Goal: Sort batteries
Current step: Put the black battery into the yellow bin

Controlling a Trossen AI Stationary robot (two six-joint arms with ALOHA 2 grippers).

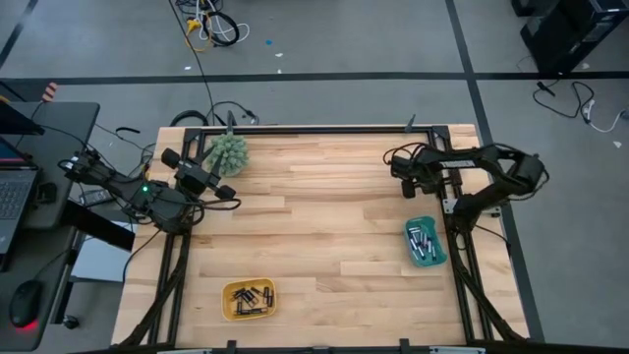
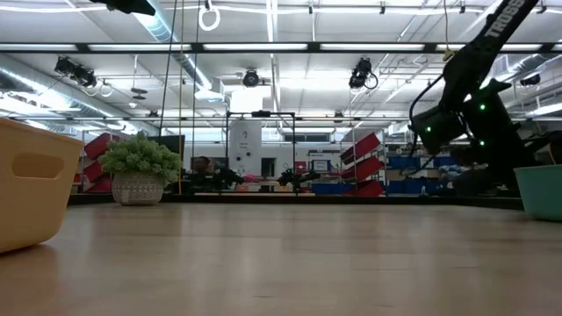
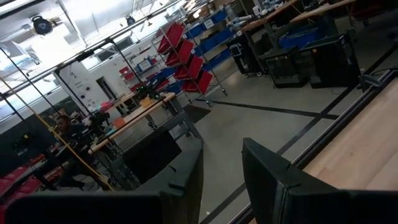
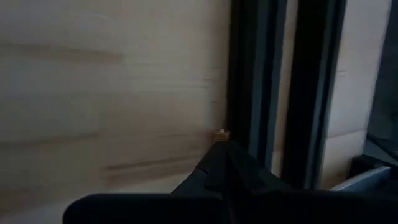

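At the table's 10 o'clock edge, left gripper (image 3: 222,180) stands parted, empty. At 2 o'clock, right gripper (image 4: 222,163) is fully closed, holding nothing. Batteries (image 1: 248,297) fill the yellow tray (image 1: 230,310) and teal tray (image 1: 438,255).

Table-level view across a pale wood tabletop (image 2: 281,263) into a big workshop w/ strip lights overhead. Far left, close to camera, a yellow tray (image 2: 31,184) sits on the table, part cut off by the edge. Further back on the left, a spiky green ball (image 2: 139,156) on a woven whitish base. At right, a dark robot arm (image 2: 470,105) comes down from the top corner, green lights glowing on it. A teal tray (image 2: 540,191) shows at far right edge. Red and blue racks in bkgd.
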